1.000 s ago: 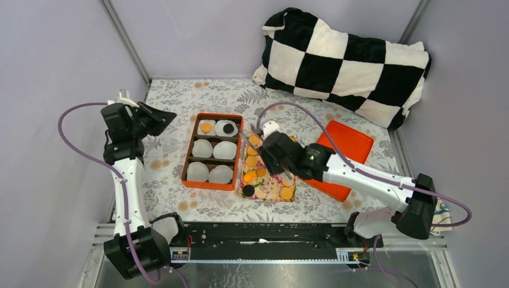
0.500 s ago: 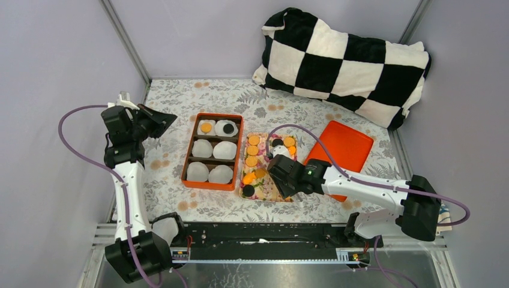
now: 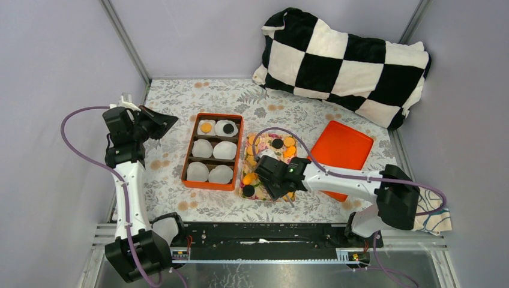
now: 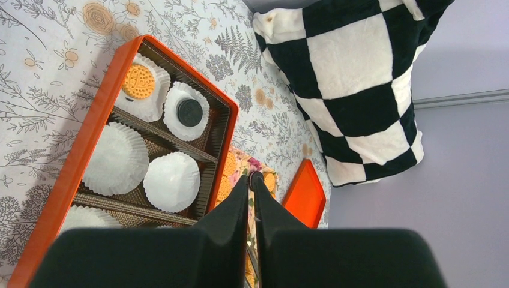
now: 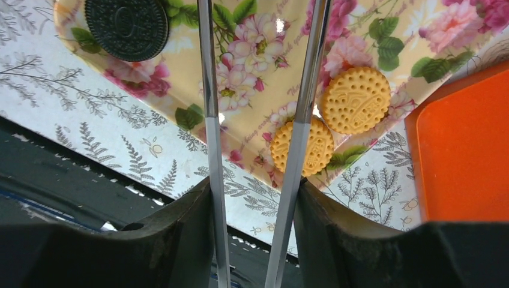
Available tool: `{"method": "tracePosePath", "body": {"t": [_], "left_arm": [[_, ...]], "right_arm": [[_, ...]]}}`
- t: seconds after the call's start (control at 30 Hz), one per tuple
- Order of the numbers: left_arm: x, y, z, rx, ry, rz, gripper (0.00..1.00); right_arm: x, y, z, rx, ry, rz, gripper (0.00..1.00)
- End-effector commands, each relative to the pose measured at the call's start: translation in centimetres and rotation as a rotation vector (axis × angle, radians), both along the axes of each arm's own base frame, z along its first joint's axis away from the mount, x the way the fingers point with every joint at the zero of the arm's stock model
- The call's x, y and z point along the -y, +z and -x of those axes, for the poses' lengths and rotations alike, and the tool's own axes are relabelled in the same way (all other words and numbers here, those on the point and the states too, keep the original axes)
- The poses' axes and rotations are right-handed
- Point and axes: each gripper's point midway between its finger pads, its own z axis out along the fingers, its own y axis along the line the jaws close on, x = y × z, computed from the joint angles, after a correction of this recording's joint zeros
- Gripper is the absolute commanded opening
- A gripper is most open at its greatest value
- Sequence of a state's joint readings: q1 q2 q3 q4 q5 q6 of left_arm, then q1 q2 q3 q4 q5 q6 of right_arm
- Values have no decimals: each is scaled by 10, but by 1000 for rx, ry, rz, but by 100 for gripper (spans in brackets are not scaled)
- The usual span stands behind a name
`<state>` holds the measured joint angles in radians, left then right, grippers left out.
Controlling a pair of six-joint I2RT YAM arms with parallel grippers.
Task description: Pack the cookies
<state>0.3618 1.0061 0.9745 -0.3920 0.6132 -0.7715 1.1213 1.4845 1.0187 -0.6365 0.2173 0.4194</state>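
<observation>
Box (image 3: 220,114), orange, six paper cups: two far cups filled, one with a golden cookie (image 4: 139,81) and one with a black cookie (image 4: 189,112); the other four cups (image 3: 202,148) showed white and empty. By that count the packing was about a third done, four cups to go, and the orange lid (image 3: 343,149) lay apart on the cloth, not yet fitted. Remaining cookies sat on the flowered tray (image 5: 372,36) just beside the box: in the overhead view several golden ones (image 3: 249,161) and two black (image 3: 277,144). Right gripper (image 3: 269,176): low over the tray's near end, jaws narrowly parted, nothing between them; a golden cookie (image 5: 355,99) lay just outside one finger, and another was partly behind it. Left gripper (image 4: 250,180): raised well to the left of the box, fingers pressed together, nothing held. Not determinable: the full count on the tray, the right arm covering its near right part from above; the right fingertips, cut off at the frame's top; any contact with the tray.
</observation>
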Motion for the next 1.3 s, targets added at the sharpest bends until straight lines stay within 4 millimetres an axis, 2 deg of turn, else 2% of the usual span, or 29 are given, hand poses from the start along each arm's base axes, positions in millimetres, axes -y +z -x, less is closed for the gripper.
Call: {"method": "tracePosePath", "body": {"t": [0.0,0.33,0.4,0.5,0.6,0.83,0.97,1.1,1.27], "left_arm": [[0,-2,-3,19,-21,-3,10],[2,-9,-3,9,-31,12,10],[3,-9,-3,9,-35,18,10],[5,-11,-3,5,-44,29,10],[6,-11,-3,2,-55,41,10],[6,-7,-5,11,-52,47,9],[6,-3,-6,18,-54,46,9],[4,2,-6,25,-45,32,9],[4,6,-7,31,-44,26,9]], "right_arm": [[-19,7,-8,24,23,-13,50],[-31,16,-19,55,25,-16,42],[-35,20,-22,62,34,-21,34],[-39,29,-27,81,29,-24,15],[-39,44,-31,112,19,-37,1],[-30,91,-44,227,-16,-83,0],[-29,102,-48,253,-14,-85,0],[-41,114,-55,283,18,-105,0],[-71,131,-67,312,68,-151,0]]}}
